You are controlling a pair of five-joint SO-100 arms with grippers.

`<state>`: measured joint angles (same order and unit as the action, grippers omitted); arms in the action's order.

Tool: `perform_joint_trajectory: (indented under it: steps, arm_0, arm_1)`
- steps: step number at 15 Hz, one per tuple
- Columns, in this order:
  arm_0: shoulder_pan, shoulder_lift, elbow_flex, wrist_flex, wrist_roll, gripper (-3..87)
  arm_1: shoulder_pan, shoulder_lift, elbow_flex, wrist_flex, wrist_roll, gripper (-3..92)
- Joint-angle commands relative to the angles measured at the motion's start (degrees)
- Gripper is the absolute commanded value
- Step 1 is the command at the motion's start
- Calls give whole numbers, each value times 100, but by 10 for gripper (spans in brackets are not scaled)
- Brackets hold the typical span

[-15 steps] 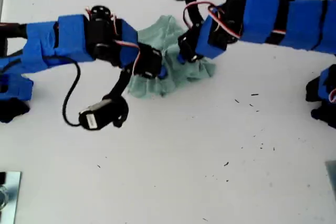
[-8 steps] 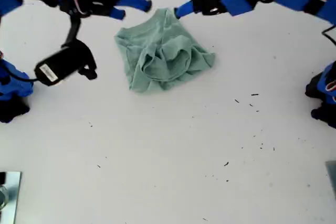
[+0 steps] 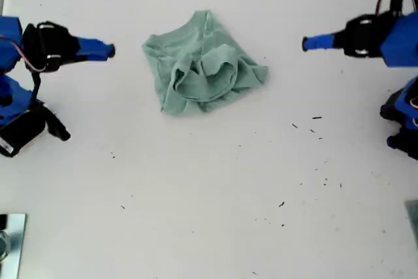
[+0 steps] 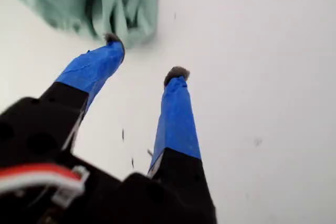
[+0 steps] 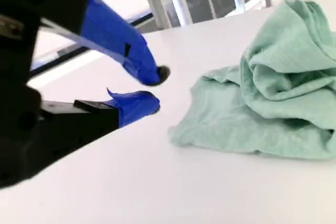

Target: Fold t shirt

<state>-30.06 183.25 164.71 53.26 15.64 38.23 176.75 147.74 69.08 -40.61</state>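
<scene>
The t shirt (image 3: pixel 202 70) lay on the surface (image 3: pixel 215 181), toward the back middle of the exterior view. One arm (image 3: pixel 39 47) sat at that view's left, another arm (image 3: pixel 372 34) at its right, both well apart from the cloth. My first hand (image 4: pixel 145 56) was near it, seemingly not touching; my second hand (image 5: pixel 149 88) was beside it, apart.

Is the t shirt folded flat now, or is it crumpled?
Crumpled: the t shirt lies bunched in a lumpy heap, with no flat, squared folds.

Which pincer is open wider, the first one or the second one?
My first pincer: its two blue tips stand far apart. My second pincer shows only a narrow gap between its tips.
</scene>
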Motion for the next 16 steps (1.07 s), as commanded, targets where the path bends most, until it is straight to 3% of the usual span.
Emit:
perform_joint_trajectory:
  steps: [1,2,5,16]
  arm_0:
    - [853,1995,1362,360,-527,-1]
    - [1125,2303,1758,554,-809,-1]
    - [1107,2329,2074,563,-501,-1]
    - [1046,2329,2127,554,-448,28]
  arm_1:
    - [-642,2057,1204,923,659,76]
    - [-1037,2435,1802,1011,905,37]
    - [-1477,2426,2610,844,1072,23]
    - [-1213,2426,2962,870,1134,23]
